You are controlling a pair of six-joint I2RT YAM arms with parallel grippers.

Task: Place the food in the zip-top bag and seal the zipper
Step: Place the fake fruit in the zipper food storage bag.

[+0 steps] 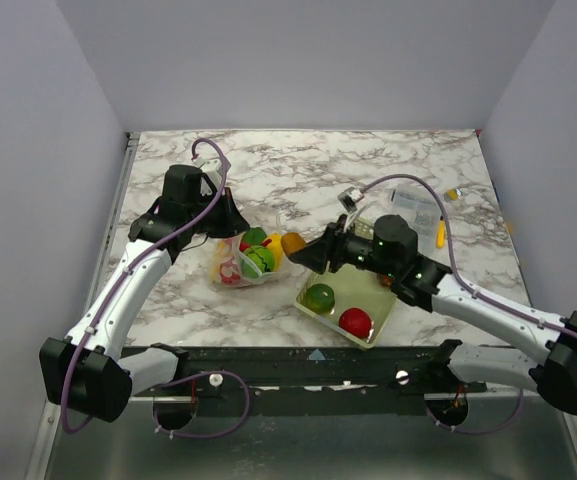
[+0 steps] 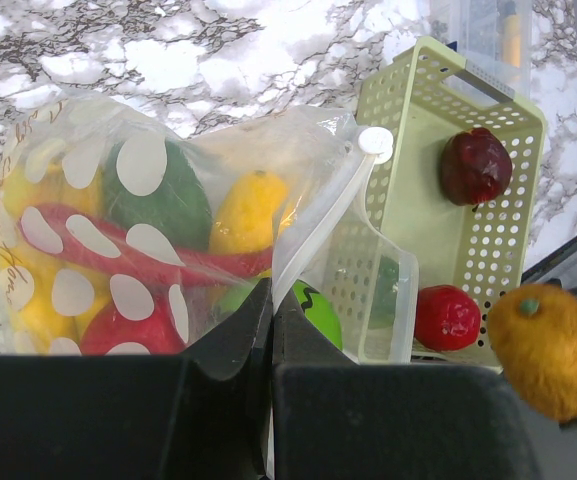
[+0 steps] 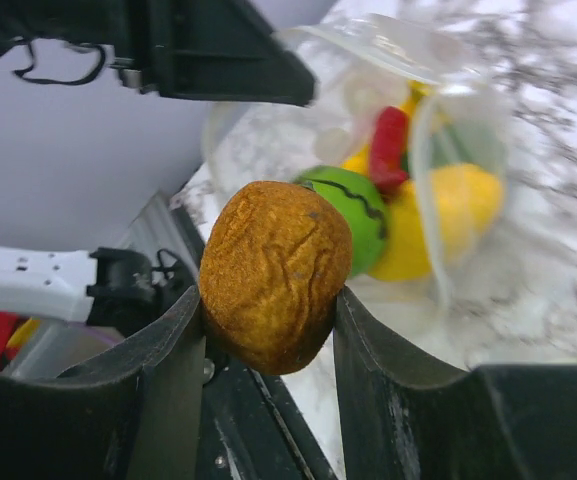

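Note:
The clear zip-top bag (image 1: 238,262) lies left of centre with several food pieces inside, yellow, green and red. In the left wrist view the bag (image 2: 118,230) has white dots and a white zipper slider (image 2: 375,143). My left gripper (image 1: 223,215) is shut on the bag's mouth edge (image 2: 271,300) and holds it up. My right gripper (image 1: 305,250) is shut on an orange-brown fruit (image 3: 276,275) just right of the bag's open mouth (image 3: 448,150). The fruit also shows in the left wrist view (image 2: 548,345).
The pale yellow-green lattice basket (image 1: 378,325) sits at the front centre, right of the bag, with a green piece (image 1: 319,297) and a red piece (image 1: 355,321) in it. A rigid clear box (image 1: 413,208) and small yellow items (image 1: 440,235) lie at the back right.

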